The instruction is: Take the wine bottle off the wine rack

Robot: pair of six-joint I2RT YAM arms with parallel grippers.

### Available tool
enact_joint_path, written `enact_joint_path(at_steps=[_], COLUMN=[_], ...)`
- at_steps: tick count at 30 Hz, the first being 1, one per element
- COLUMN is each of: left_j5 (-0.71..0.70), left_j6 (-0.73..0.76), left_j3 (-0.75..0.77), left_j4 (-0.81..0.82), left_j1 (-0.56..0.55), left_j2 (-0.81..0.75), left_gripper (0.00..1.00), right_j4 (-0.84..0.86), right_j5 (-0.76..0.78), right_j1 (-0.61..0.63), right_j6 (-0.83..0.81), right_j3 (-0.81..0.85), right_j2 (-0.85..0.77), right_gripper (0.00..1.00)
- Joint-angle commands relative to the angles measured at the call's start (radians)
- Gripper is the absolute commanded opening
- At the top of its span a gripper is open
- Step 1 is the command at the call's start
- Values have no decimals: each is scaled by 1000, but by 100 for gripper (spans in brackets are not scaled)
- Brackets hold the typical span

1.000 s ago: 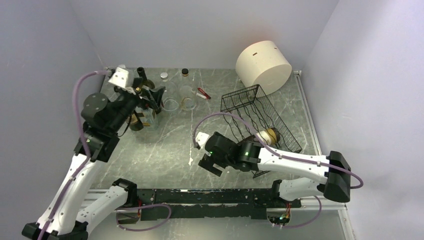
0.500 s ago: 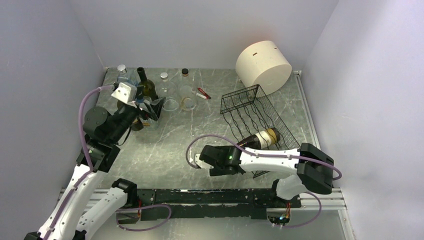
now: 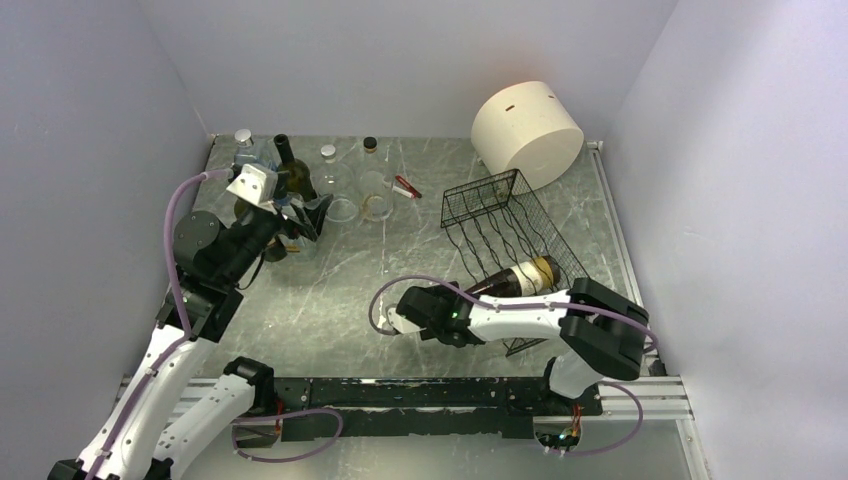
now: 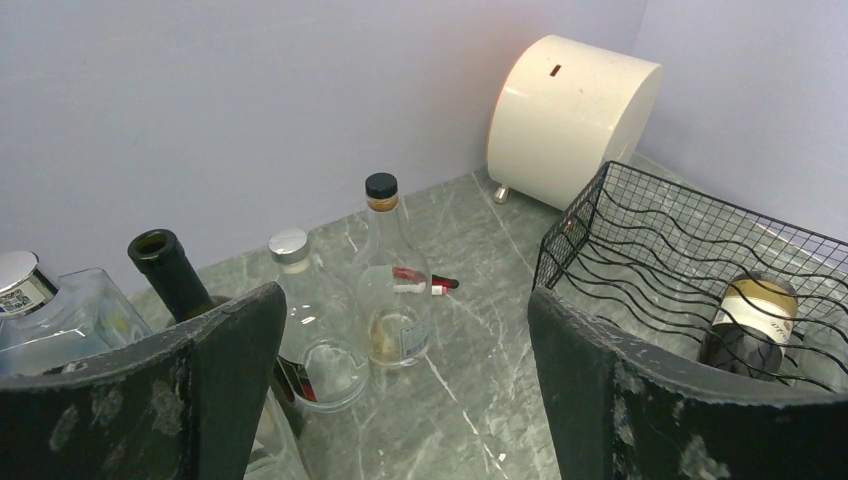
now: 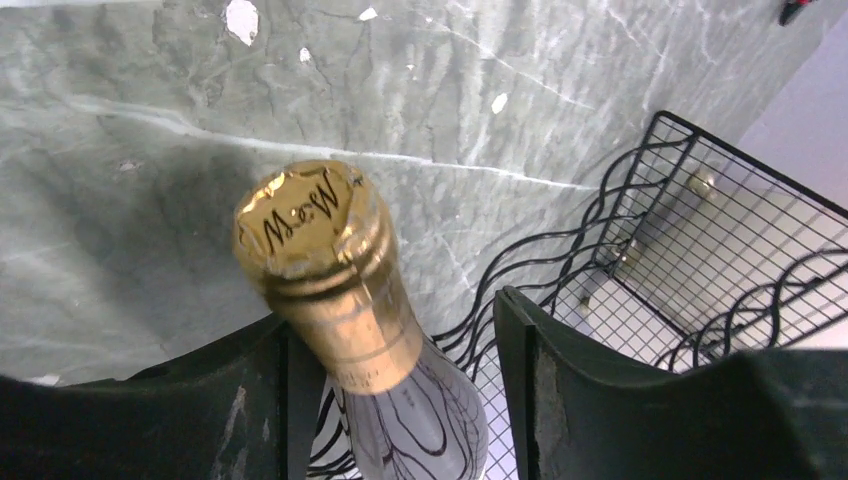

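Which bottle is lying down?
The gold-topped wine bottle in the black wire rack; the other bottles stand upright by the far wall.

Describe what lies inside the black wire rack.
One wine bottle lies at the near end of the wine rack, its gold-foiled neck poking out inside the right gripper. The other wavy rows show nothing. From above, the right arm covers that neck.

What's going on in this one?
The right arm's tool is at the wine bottle, which lies in the black wire rack with its gold-foiled neck poking out. The fingers sit either side of the neck with a gap showing on one side, so it is not clamped yet. The left tool hangs open and empty near the standing bottles at the far left.
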Motion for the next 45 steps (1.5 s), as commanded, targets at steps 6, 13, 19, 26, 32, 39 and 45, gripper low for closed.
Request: enact_joint_path(at_steps=[6, 13, 19, 26, 32, 39, 45], left_j5=[-3, -13, -31, -40, -82, -211, -245], left_j6=[16, 21, 27, 30, 32, 31, 24], left_j3=[-8, -10, -15, -16, -18, -16, -30], left_j4=[38, 37, 34, 34, 32, 14, 24], left_j1=[8, 7, 7, 7, 7, 8, 8], left_j2=[13, 39, 53, 63, 46, 23, 12], left_gripper=[94, 93, 93, 92, 90, 89, 89], right_j4=[100, 117, 139, 121, 111, 224, 328], right_j5=[-6, -49, -3, 49, 34, -68, -126], right_j1=[-57, -46, 17, 127, 195, 214, 212], right_j6=[-96, -62, 10, 91, 140, 222, 293], right_j3=[-29, 9, 97, 197, 314, 347, 353], right_j2=[95, 138, 224, 242, 183, 36, -81], right_gripper=[55, 27, 9, 0, 0, 0, 0])
